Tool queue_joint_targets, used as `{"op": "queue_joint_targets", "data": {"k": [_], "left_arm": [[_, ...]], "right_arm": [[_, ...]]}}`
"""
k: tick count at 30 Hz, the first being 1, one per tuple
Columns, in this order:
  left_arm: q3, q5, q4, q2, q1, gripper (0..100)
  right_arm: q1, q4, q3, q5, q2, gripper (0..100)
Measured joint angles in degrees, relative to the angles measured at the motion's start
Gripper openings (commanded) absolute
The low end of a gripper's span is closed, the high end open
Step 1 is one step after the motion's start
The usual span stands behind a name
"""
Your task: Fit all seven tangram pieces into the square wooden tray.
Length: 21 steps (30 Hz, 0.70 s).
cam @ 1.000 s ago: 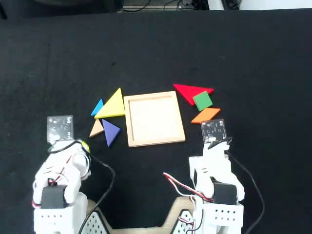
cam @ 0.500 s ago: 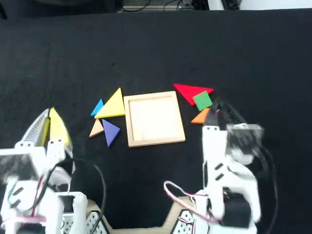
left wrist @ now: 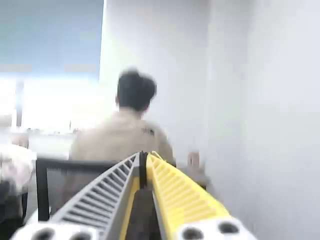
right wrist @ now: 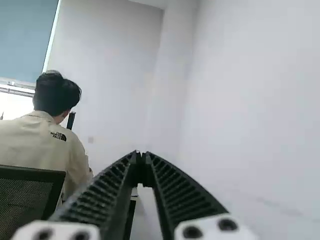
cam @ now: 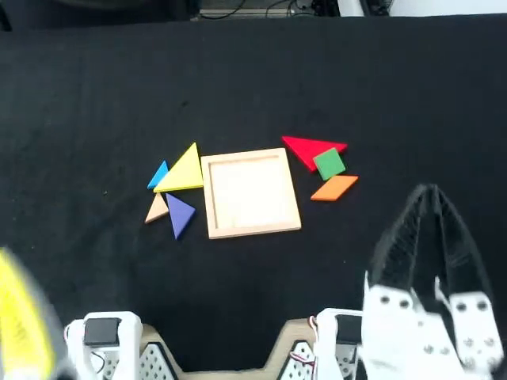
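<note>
Office-type room used as a robotics lab bench. What shows it:
- Plain white painted walls (right wrist: 240,100) that meet in a corner.
- A bright window (left wrist: 45,105), with what looks like a blue-grey blind (left wrist: 50,30) over its upper part.
- A black mesh-backed office chair (right wrist: 25,200) stands in the room behind the bench.
- The work surface is a table covered in black cloth (cam: 253,79), with dark cables (cam: 238,11) along its far edge.
- Two white plastic arm bases (cam: 103,348) are mounted side by side at the table's near edge. It's a test-rig layout, not a desk.
</note>
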Motion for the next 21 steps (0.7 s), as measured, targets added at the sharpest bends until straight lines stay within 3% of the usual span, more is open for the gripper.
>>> {"op": "queue_joint_targets", "data": {"k": [3, 7, 10, 18, 21], "left_arm": [[-7.0, 0.0, 4.7, 0.0, 0.0, 11], [-9.0, 0.0, 12.7, -0.1, -0.1, 37], [-8.7, 0.0, 17.5, -0.1, -0.1, 51], [-8.8, 0.0, 27.4, -0.1, -0.1, 53], [-8.8, 0.0, 27.4, -0.1, -0.1, 51]], "right_arm": [[-0.1, 5.8, -3.5, 0.0, 0.0, 1.2], [0.0, 12.4, -7.3, 0.0, 0.0, 4.6], [-0.1, 16.9, -11.2, 0.1, 0.0, 14.7], [-0.1, 26.9, -12.7, 0.1, 0.0, 58.8], [0.0, 30.9, -9.6, -2.8, 0.0, 65.8]]}}
